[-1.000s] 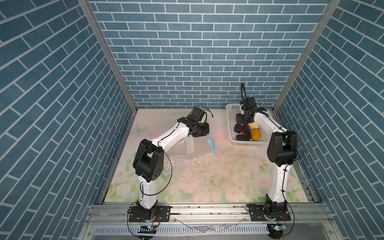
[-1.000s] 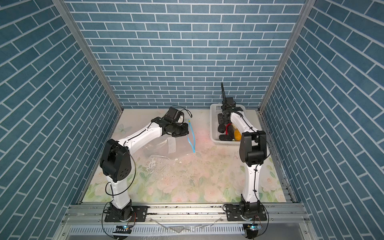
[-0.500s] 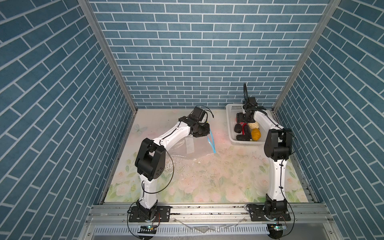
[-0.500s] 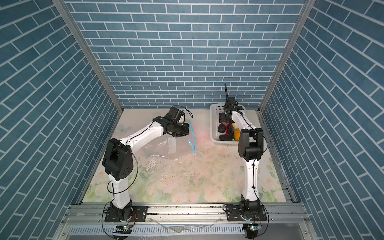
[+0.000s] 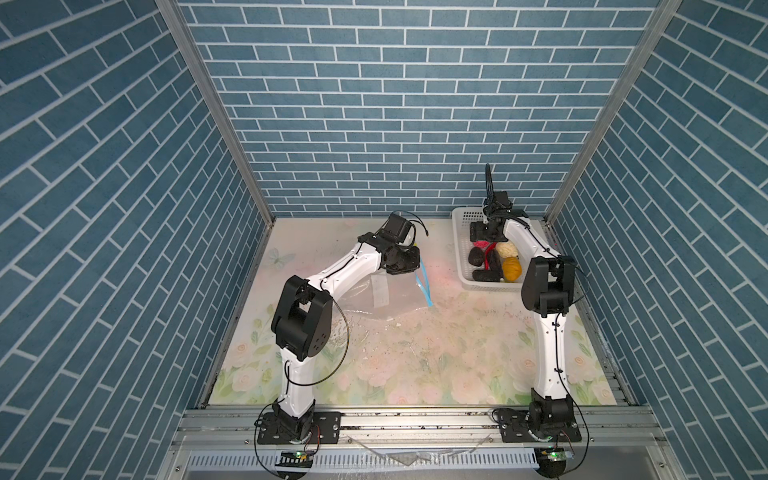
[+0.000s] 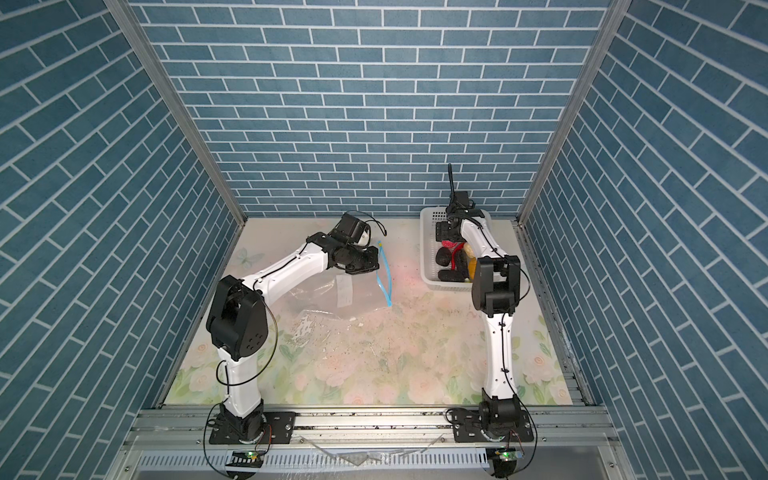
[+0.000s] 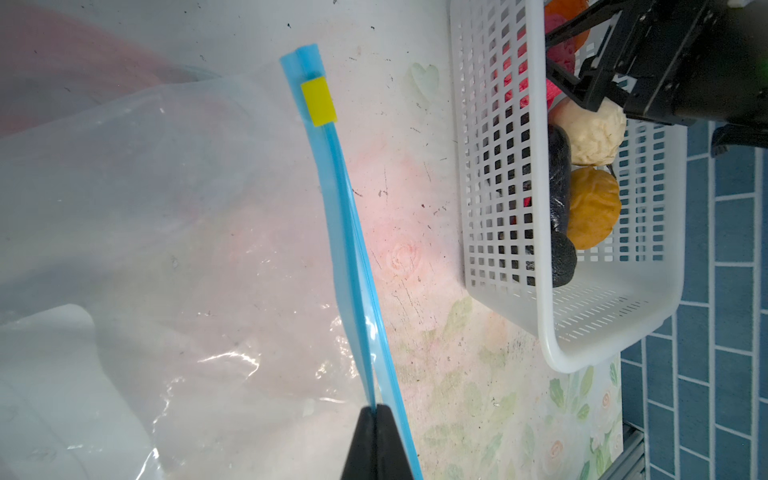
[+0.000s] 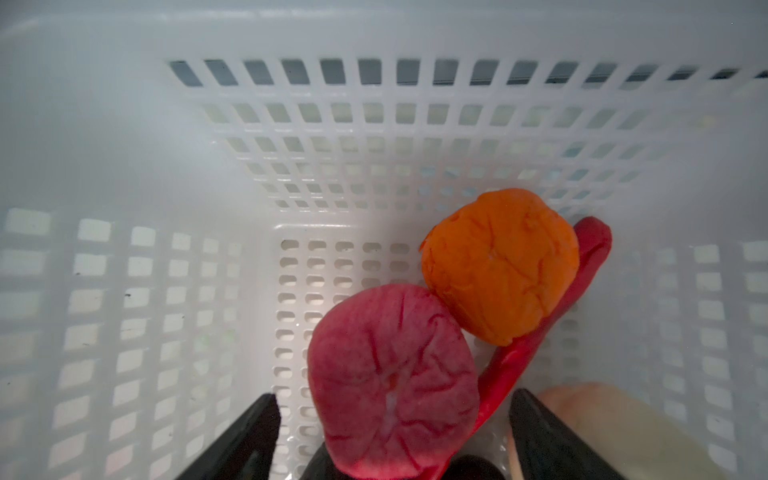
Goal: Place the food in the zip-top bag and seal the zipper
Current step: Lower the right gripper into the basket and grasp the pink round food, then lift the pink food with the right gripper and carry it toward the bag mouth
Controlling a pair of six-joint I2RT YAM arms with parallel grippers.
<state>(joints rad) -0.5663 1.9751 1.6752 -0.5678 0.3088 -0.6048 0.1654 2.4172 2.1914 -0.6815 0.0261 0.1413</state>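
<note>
The zip-top bag (image 5: pixel 395 303) lies clear and crinkled left of centre in both top views. Its light-blue zipper (image 7: pixel 345 216) runs along its right edge, with a yellow slider (image 7: pixel 318 102) at the far end. The left gripper (image 7: pixel 376 415) is pinched tight on that strip (whose two lips part slightly just beyond the fingertips). The food (image 5: pixel 512 268) sits in the white basket (image 5: pixel 462 253), right of centre near the back wall. It includes a pink lump (image 8: pixel 390 374), an orange lump (image 8: pixel 498 266) and a red chili (image 8: pixel 590 257). The right gripper (image 8: pixel 395 432) straddles the pink lump, its jaws wide and clear of it.

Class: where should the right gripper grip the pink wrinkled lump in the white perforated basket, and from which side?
Likely from above, across its round middle: the pink lump lies uncovered, bare basket floor one side, red chili the other.
</note>
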